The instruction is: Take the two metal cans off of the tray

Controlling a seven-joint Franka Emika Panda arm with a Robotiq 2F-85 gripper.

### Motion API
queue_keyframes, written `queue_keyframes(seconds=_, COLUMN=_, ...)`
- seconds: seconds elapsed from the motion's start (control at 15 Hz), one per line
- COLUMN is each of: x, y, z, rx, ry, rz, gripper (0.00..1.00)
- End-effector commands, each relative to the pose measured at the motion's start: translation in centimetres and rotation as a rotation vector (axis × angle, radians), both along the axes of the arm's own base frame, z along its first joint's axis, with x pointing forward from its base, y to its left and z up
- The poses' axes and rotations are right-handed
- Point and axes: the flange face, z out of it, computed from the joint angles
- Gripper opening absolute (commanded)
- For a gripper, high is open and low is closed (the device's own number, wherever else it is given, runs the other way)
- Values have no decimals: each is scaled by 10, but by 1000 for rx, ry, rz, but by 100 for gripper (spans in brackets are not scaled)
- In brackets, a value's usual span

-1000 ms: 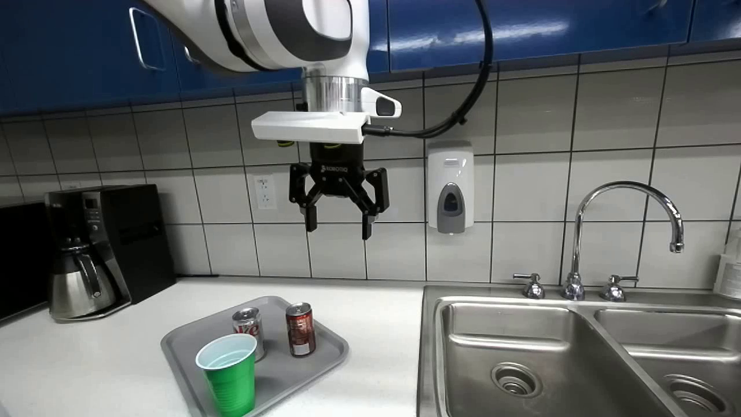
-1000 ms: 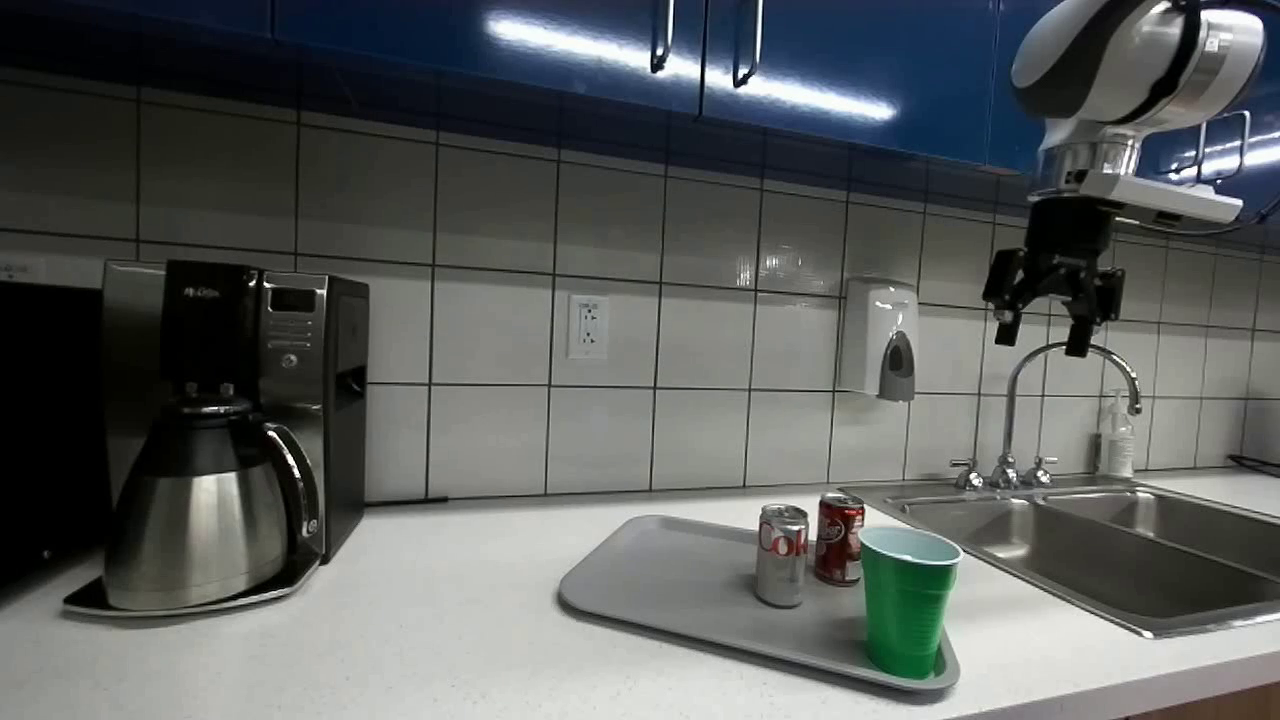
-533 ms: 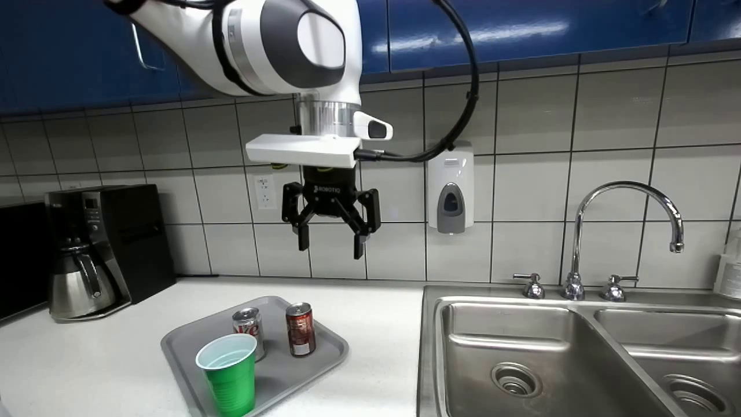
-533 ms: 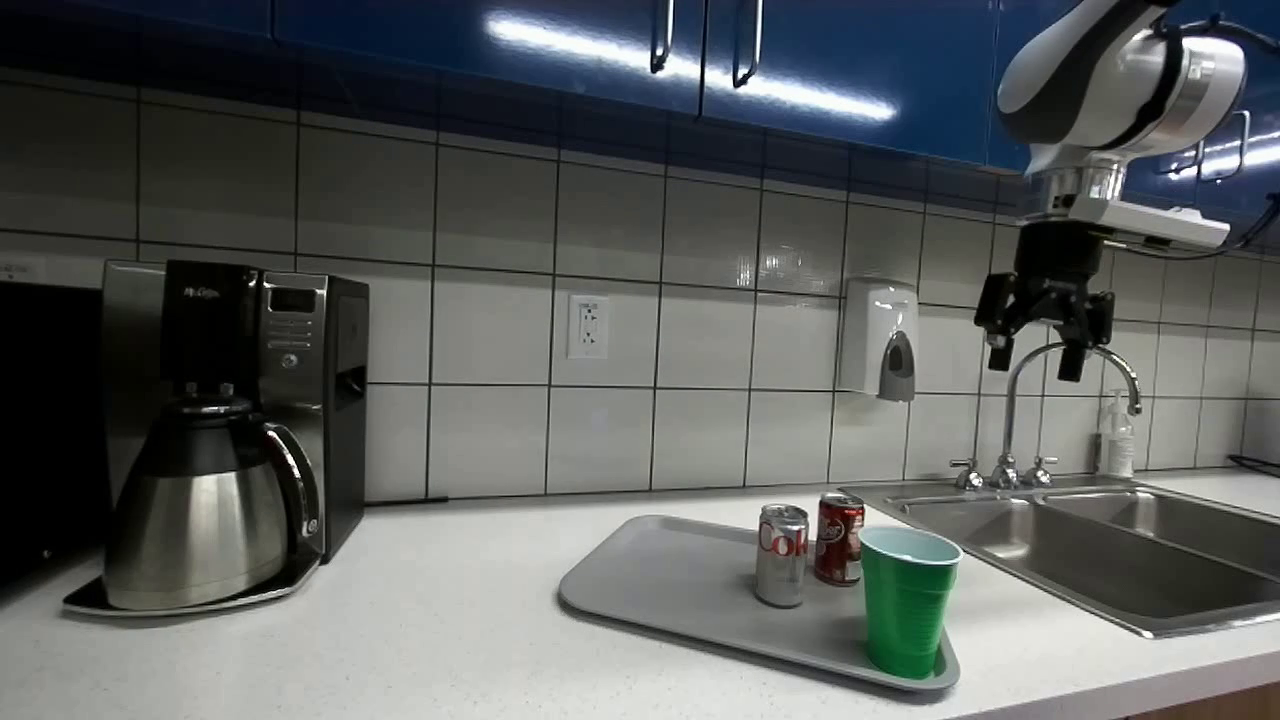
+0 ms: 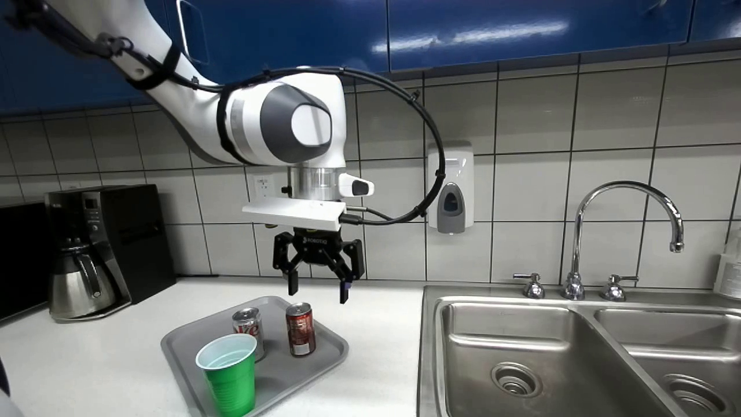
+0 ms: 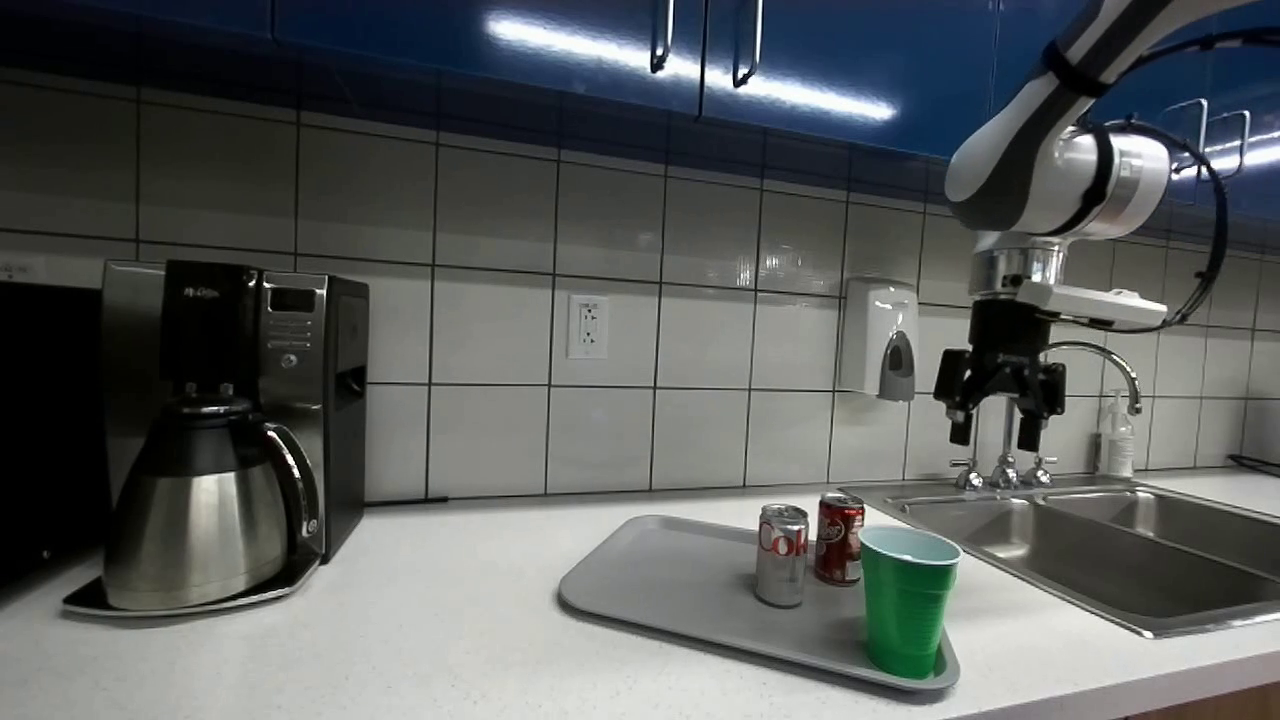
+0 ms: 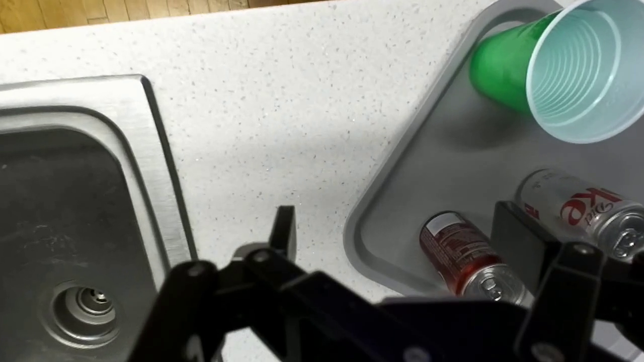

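The dark red can (image 5: 301, 335) (image 6: 838, 545) stands upright on the grey tray (image 5: 200, 333) (image 6: 655, 570) in both exterior views. The silver can (image 5: 255, 337) (image 6: 781, 565) stands beside it, partly behind the green cup in an exterior view. My gripper (image 5: 319, 291) (image 6: 995, 432) is open and empty, above the counter and the tray's sink-side end. In the wrist view, the red can (image 7: 460, 249) shows between the open fingers (image 7: 395, 213), closer to the right finger. The silver can (image 7: 553, 193) lies beyond that finger and is partly covered by it. The tray (image 7: 448, 161) is below.
A green plastic cup (image 5: 231, 382) (image 6: 908, 610) (image 7: 508, 65) stands on the tray near the cans. A steel sink (image 5: 431, 359) (image 7: 146, 151) with a faucet (image 5: 625, 185) is beside the tray. A coffee maker (image 5: 139, 243) (image 6: 345, 420) and a wall soap dispenser (image 5: 450, 185) stand behind.
My gripper has moved down and a little to the left in both exterior views, staying open. The cans, cup and tray have not moved.
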Motion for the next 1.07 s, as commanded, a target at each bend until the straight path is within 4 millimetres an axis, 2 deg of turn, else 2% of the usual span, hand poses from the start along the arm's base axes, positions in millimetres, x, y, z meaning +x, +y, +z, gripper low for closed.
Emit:
queue_keyframes(seconds=0.0, x=25, y=24, z=-15, rx=7, ry=-7, rz=1, gripper=100)
queue_keyframes(seconds=0.47, x=72, y=65, z=-32, rx=1, ry=-11, rz=39, gripper=100)
queue_keyframes(seconds=1.0, x=121, y=89, z=-67, rx=-19, ry=32, rz=69, gripper=100)
